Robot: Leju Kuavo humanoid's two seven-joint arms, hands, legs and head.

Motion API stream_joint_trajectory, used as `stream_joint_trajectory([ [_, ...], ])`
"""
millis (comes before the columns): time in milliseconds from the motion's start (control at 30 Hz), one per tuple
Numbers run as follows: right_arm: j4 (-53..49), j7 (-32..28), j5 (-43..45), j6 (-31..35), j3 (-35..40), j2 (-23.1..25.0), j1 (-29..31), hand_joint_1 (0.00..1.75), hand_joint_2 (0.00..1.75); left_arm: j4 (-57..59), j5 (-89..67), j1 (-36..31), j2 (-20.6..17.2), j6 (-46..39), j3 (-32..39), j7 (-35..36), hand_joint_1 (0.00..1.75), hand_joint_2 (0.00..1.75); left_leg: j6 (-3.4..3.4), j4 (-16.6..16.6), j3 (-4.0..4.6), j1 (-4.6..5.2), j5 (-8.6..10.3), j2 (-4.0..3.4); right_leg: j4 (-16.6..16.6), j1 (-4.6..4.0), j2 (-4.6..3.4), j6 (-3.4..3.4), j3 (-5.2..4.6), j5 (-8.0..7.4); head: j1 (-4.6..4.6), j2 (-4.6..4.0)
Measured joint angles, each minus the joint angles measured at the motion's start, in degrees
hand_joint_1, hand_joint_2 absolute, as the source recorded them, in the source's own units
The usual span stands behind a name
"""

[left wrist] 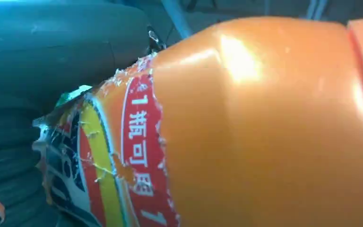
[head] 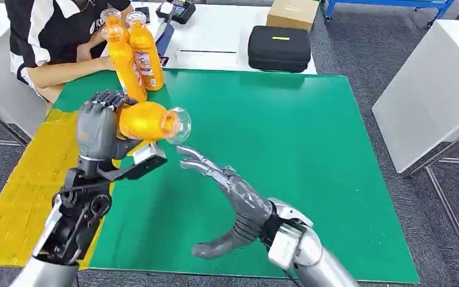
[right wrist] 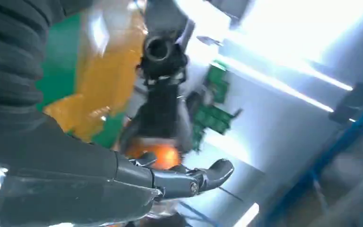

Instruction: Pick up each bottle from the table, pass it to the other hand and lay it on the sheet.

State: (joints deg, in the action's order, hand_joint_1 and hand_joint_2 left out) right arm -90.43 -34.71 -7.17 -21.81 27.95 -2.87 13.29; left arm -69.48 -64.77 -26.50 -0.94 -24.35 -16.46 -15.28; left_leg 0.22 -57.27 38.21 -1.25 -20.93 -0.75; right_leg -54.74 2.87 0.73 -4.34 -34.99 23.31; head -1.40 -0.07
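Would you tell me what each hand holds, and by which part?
The left hand grips an orange bottle around its lower body, cap end free. The right hand holds nothing.

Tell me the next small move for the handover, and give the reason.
Probably bring the right hand in so that it can close around the orange bottle. The left hand grips the bottle's base and holds it sideways above the green sheet, cap end toward the right hand. The right hand is open, fingers spread, just beside the cap and not touching it.
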Motion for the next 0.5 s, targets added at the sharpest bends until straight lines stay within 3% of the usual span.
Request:
stream_joint_trajectory([
  [233,-6.25,-0.22,-0.29,1.42,-3.04,-2.67,-5.34,0.00,1.75,15.33,-4.04,-12.89,-3.43,2.77,0.74,0.81,1.75,1.75,0.04,0.00,0.01,0.02,0.10,-0.01,-0.01,-0.01,-0.02,0.03,0.01,-0.15,0.00,0.00],
  [500,-9.48,-0.20,-1.71,1.29,-4.74,-3.10,-8.29,0.00,1.75,26.25,-10.93,-18.18,-4.46,2.91,-0.72,4.35,1.75,1.75,0.04,0.00,0.04,0.02,0.10,-0.04,-0.01,-0.01,-0.06,0.04,-0.03,-0.14,0.00,0.00],
])
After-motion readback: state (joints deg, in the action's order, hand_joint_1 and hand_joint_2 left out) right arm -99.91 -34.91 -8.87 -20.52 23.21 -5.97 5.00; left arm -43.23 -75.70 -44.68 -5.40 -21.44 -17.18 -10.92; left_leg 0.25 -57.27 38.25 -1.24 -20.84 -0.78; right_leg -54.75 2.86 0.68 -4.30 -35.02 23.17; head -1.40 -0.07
